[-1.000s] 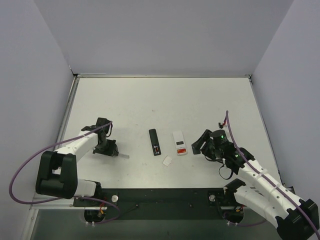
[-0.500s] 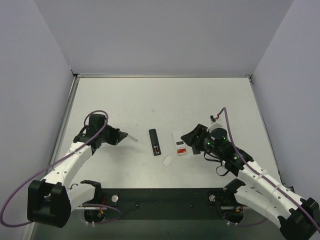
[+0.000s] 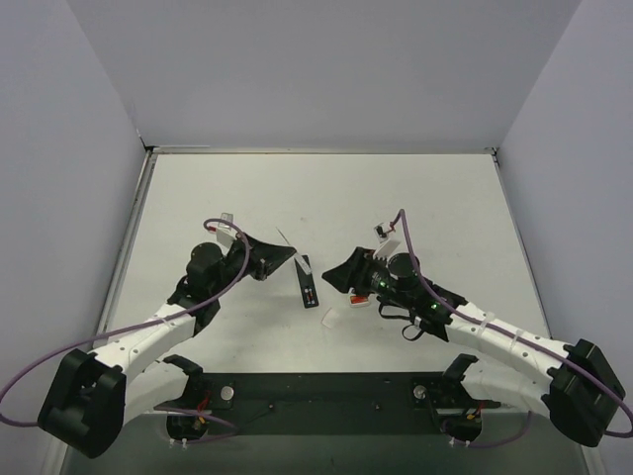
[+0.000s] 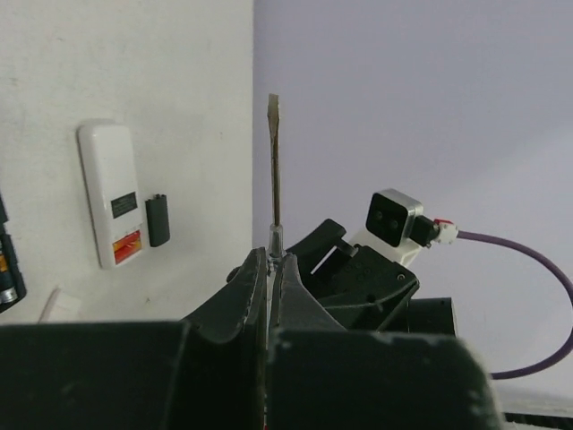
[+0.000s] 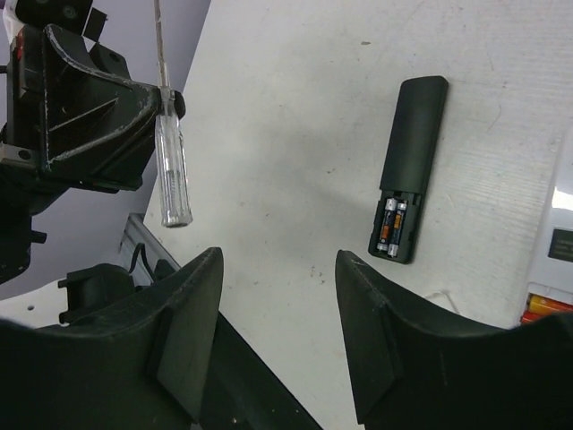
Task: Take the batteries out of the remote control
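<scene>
Desk (image 3: pixel 396 188): white and flat
White box (image 4: pixel 109 193): lying flat, red mark near one end
Black flat piece (image 4: pixel 158 219): just beside the white box
White square (image 3: pixel 329 318): small, on the desk
Screwdriver (image 5: pixel 172 170): clear handle, thin shaft

Ahead of our black right gripper (image 5: pixel 277 262) we see the black remote control (image 5: pixel 412 134), its batteries (image 5: pixel 391 228) banded orange and black; left of it, a clear-handled screwdriver (image 5: pixel 172 175).

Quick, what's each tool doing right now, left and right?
Left tool: closed, holding the screwdriver.
Right tool: open, holding nothing.
</scene>
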Controlling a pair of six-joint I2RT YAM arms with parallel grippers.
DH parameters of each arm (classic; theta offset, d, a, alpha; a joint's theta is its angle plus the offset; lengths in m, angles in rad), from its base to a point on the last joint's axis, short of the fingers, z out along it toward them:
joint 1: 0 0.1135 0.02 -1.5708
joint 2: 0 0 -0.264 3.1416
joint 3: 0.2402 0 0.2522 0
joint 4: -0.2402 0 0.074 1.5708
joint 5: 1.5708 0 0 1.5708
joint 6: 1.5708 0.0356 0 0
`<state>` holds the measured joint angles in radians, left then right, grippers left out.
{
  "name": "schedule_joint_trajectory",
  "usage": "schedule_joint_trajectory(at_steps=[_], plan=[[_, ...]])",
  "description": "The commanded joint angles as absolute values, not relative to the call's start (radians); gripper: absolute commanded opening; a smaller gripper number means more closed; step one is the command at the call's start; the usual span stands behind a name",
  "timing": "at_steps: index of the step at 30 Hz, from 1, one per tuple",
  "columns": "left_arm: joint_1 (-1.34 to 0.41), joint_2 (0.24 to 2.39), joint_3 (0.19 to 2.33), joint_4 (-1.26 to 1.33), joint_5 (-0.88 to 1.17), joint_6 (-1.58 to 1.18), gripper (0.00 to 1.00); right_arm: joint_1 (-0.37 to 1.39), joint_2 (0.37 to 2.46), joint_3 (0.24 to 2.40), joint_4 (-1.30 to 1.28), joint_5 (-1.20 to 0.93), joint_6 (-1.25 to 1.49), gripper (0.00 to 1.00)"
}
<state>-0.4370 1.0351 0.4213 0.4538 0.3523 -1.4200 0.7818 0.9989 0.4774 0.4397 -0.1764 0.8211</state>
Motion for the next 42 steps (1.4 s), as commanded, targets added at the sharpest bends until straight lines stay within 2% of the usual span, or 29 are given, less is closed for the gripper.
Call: schedule_joint_trajectory(at_steps=[1, 17, 25, 30, 36, 42], plan=[[-0.495, 1.065, 0.422, 0.733, 0.356, -1.427, 0.00, 0.819, 1.052, 0.540, 0.600, -0.207, 0.825, 0.48], [-0.555, 1.104, 0.426, 0.762, 0.325, -1.434, 0.00, 0.885, 1.086, 0.609, 0.537, -0.147, 0.720, 0.46], [-0.555, 1.114, 0.420, 0.782, 0.327, -1.427, 0.00, 0.894, 0.910, 0.486, 0.552, -0.092, 0.650, 0.55], [-0.564, 1.134, 0.423, 0.808, 0.330, -1.422, 0.00, 0.899, 0.847, 0.502, 0.535, -0.084, 0.623, 0.55], [-0.575, 1.132, 0.416, 0.821, 0.321, -1.420, 0.00, 0.900, 0.897, 0.558, 0.499, -0.098, 0.629, 0.54], [-0.578, 1.118, 0.410, 0.822, 0.314, -1.420, 0.00, 0.905, 0.960, 0.601, 0.480, -0.078, 0.650, 0.49]])
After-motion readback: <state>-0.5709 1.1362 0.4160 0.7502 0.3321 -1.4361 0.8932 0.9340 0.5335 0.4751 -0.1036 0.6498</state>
